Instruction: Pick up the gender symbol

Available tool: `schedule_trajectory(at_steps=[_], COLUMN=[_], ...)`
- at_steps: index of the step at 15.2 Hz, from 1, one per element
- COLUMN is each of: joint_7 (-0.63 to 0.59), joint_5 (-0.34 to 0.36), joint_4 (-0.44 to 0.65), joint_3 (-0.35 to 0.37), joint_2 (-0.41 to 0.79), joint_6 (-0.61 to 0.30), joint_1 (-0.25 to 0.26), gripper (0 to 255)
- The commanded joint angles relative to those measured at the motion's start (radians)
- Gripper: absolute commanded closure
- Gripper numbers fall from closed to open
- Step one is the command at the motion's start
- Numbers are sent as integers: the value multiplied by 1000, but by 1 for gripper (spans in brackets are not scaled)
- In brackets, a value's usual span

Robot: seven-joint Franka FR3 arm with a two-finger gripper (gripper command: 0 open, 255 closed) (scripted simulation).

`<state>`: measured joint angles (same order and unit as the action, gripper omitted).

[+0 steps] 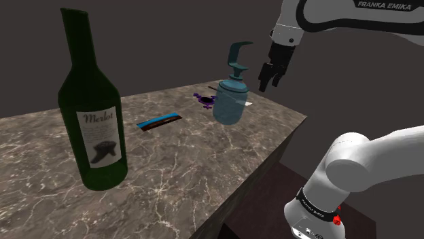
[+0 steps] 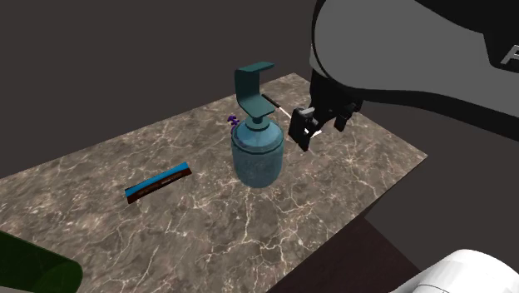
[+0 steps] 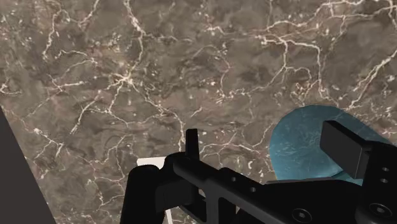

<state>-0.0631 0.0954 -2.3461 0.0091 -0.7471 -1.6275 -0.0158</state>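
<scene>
A tall green wine bottle [image 1: 93,122] stands nearest on the dark marbled worktop [image 1: 197,170], with a flat blue bar [image 1: 160,122] lying beyond it. Farther back stands a teal pump dispenser [image 1: 230,98], and the small purple gender symbol [image 1: 204,102] lies just behind it. The black claw [image 1: 269,84] hovers above the far end, released and empty.

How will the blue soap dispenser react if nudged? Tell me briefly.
The soap dispenser probably tips rather than slides: its tall pump sits above a rounded body narrowing toward the base. It looks rigid, and once down would likely roll on the marble table.
</scene>
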Motion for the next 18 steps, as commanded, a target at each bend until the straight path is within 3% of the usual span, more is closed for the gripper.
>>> schedule_trajectory(at_steps=[1,10,18], joint_7=[0,-43,-62], joint_5=[0,-51,-100], joint_4=[0,144,360], joint_3=[0,-3,-7], joint_2=[0,340,651], joint_6=[0,-189,-279], joint_1=[0,5,10], gripper=[0,0,0])
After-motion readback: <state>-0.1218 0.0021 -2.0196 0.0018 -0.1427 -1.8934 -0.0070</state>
